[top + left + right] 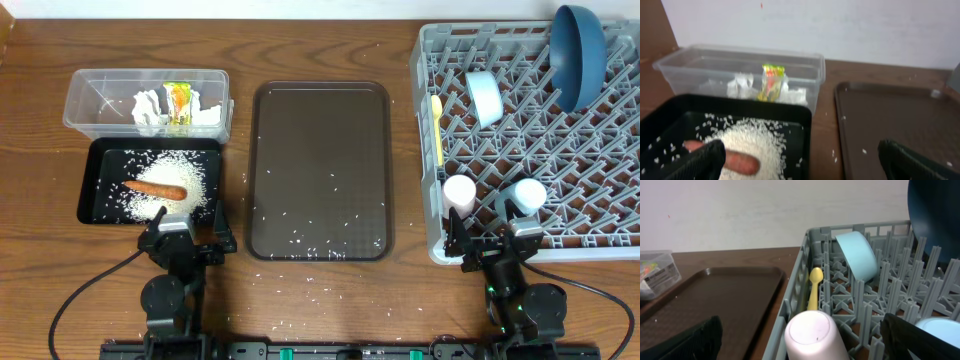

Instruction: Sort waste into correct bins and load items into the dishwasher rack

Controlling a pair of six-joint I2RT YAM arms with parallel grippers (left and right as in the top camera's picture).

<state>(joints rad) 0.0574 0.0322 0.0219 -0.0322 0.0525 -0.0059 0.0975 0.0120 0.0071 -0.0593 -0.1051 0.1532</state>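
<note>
The clear tub (90,85) holds white tissues (150,108) and the yellow-green wrapper (178,100). The black tray (95,190) holds rice (165,168) and the carrot (155,188). The grey rack (600,200) holds the dark blue plate (578,55), pale blue bowl (485,97), yellow spoon (436,130), white-pink cup (459,192) and light blue cup (527,195). My left gripper (178,235) is open and empty at the black tray's near edge (805,165). My right gripper (497,245) is open and empty just in front of the white-pink cup (810,332).
The dark brown serving tray (320,130) lies between the bins and the rack with scattered rice grains (300,235) on it. More grains lie on the wooden table in front of it. The rack's near wall stands right before my right gripper.
</note>
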